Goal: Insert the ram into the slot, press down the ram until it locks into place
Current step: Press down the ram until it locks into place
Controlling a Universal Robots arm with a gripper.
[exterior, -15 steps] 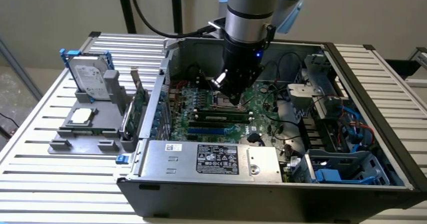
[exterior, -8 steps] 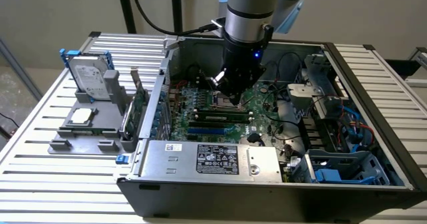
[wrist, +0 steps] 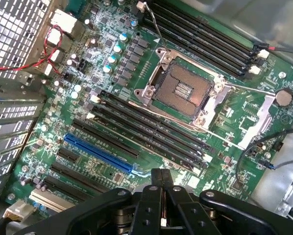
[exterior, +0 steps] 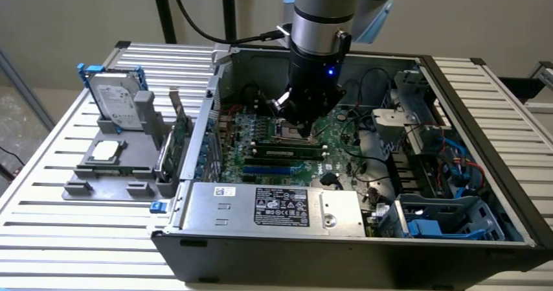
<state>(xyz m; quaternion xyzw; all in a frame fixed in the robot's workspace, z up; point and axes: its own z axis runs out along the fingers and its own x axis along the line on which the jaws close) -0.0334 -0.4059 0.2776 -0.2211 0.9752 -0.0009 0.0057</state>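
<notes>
My gripper (exterior: 294,130) hangs inside the open computer case (exterior: 484,142), just above the silver processor socket (exterior: 289,132). In the wrist view its two black fingers (wrist: 151,196) are pressed together with nothing between them, so the gripper (wrist: 161,178) is shut. A bank of black memory slots (wrist: 151,129) runs beside the processor socket (wrist: 183,90), and a second bank (wrist: 205,36) lies on its far side. In the exterior view a thin green stick with dark chips, the ram (exterior: 288,151), lies along the slots just in front of the gripper. Whether it is latched I cannot tell.
A blue slot (wrist: 100,152) runs parallel to the memory slots. The power supply (exterior: 268,207) fills the case's front. An upright expansion card (exterior: 177,142), a grey holder (exterior: 112,164) and a hard drive (exterior: 116,103) stand at the exterior view's left. Cables (exterior: 372,168) and blue cages lie at its right.
</notes>
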